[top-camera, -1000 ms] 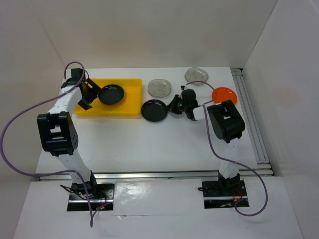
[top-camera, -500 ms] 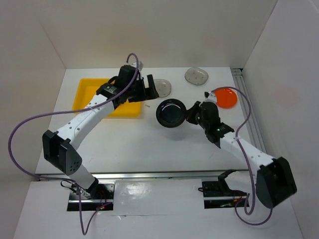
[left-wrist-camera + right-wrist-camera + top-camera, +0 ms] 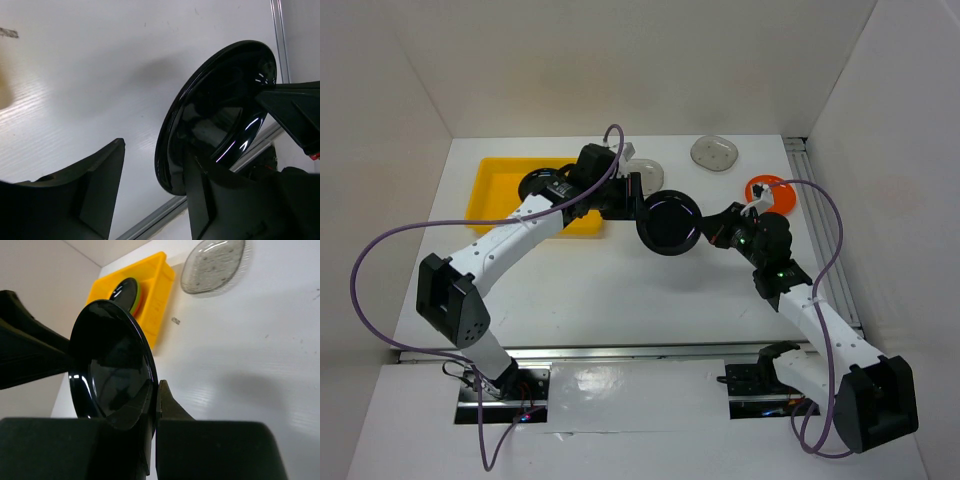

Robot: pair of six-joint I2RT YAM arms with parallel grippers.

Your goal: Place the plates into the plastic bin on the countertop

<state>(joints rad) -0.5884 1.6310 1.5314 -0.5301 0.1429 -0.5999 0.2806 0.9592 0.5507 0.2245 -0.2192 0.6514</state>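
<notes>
Right gripper [image 3: 154,395] is clamped on the rim of a glossy black round plate [image 3: 668,222]. The right wrist view shows both fingers pinched tight on its lower edge. The plate is up off the white countertop [image 3: 600,290], tilted on edge, just past the right end of the bright yellow plastic bin [image 3: 500,200], so not in it yet.

Left gripper [image 3: 155,150] has reached across to the same plate from the other side. Its jaws are apart, and the far rim of the plate sits in the gap, right up against one finger [image 3: 200,200]. I honestly can't tell if it's touching.

In the bin there's a second black plate [image 3: 540,183], and the right wrist view shows it resting on a lime green plate [image 3: 136,299], with just the green edge peeking out. Can't tell what else is under there.

Out on the counter, one grey dotted rounded-square plate [image 3: 715,152] sits near the back wall. Another grey dotted plate [image 3: 650,172] is just beside the bin's back right corner, half hidden by the left arm. An orange plate [image 3: 778,195] is over on the right, near the rail, with the right arm's cable crossing it.
</notes>
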